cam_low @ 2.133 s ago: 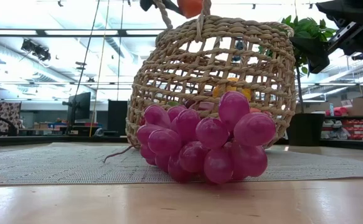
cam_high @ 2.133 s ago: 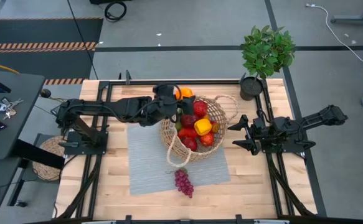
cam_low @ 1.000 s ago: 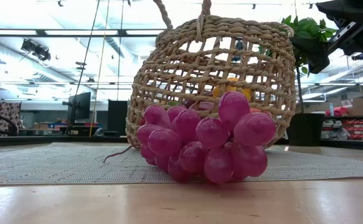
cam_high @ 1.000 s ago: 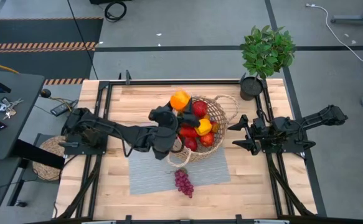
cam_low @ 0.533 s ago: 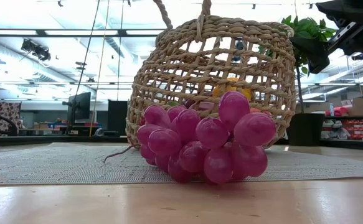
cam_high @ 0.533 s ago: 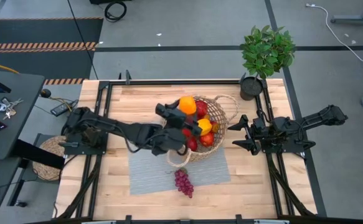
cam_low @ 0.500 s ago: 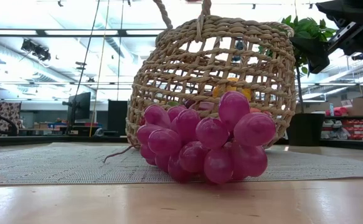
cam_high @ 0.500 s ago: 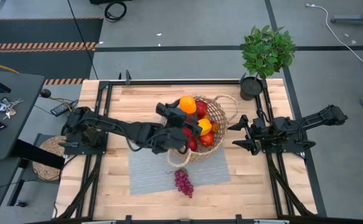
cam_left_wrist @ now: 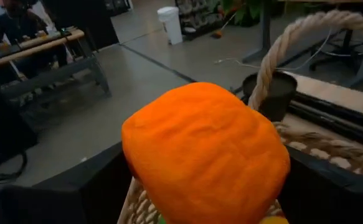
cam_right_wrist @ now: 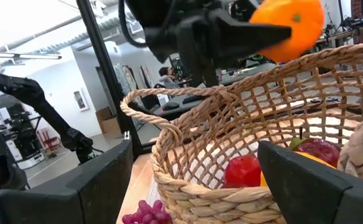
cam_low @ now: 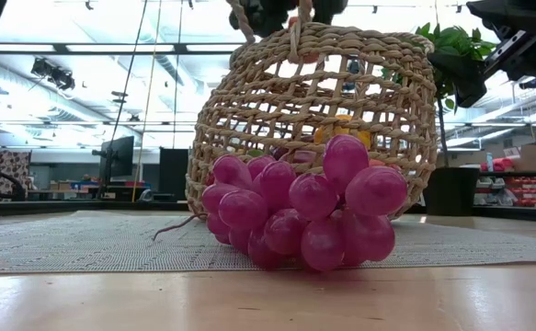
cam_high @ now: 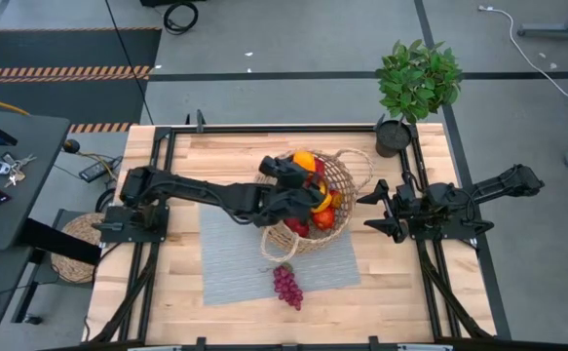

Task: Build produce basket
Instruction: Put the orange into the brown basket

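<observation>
The tan wicker basket [cam_high: 347, 180] stands on a grey mat [cam_high: 230, 253] at mid-table. It holds red apples [cam_high: 298, 226] and a yellow pepper [cam_high: 322, 202]. My left gripper [cam_high: 301, 168] reaches in from the table's left, shut on an orange [cam_high: 304, 158] above the basket's far left part. Purple grapes [cam_high: 286, 285] lie on the mat in front of the basket, filling the low view's foreground [cam_low: 300, 216]. My right gripper [cam_high: 366, 212] waits open to the right of the basket, nothing between its fingers. My left gripper pinches the orange between its two fingers [cam_left_wrist: 97, 186] on opposite sides [cam_left_wrist: 141, 165]. The fingers come nearly level from the table's left, tipped slightly down. The orange [cam_right_wrist: 291, 22] is lifted clear, over the basket's opening and beside a rope handle [cam_left_wrist: 281, 46].
A potted plant [cam_high: 417, 83] stands at the table's far right corner. A flat round woven mat [cam_high: 72, 249] lies off the table's left side. Black rails [cam_high: 162, 224] run along both sides. Bare wood lies near the front edge.
My left gripper has carried the orange toward the table's right, from beside the basket's left rim to over its opening. It has sunk and rolled about its own line, so it now shows at the top of the low view. The basket and grapes have stayed put.
</observation>
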Action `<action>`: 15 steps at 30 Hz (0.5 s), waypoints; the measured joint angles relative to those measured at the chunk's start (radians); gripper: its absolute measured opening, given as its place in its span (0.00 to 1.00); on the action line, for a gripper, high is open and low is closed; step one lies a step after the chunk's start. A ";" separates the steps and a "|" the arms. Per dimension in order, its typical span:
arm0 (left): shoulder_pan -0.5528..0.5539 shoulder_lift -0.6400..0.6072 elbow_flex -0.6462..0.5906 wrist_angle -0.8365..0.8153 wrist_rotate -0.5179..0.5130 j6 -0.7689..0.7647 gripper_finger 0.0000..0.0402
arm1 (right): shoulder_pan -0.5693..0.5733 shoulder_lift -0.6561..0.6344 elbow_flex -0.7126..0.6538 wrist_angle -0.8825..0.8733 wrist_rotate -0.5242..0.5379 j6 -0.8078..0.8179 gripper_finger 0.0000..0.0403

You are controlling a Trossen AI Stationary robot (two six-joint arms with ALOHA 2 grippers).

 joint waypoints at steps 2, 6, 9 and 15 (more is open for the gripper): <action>0.010 0.016 0.000 0.010 0.001 0.046 0.85 | 0.000 0.000 0.000 0.000 0.000 0.000 0.86; 0.024 0.037 0.000 0.014 -0.002 0.156 0.85 | 0.000 0.000 0.000 0.003 0.000 0.000 0.86; 0.025 0.048 0.000 0.028 -0.002 0.231 0.85 | 0.000 0.000 0.000 0.003 0.000 0.000 0.86; 0.040 0.050 0.000 0.034 -0.001 0.271 0.85 | 0.000 0.000 0.000 0.004 0.000 0.000 0.86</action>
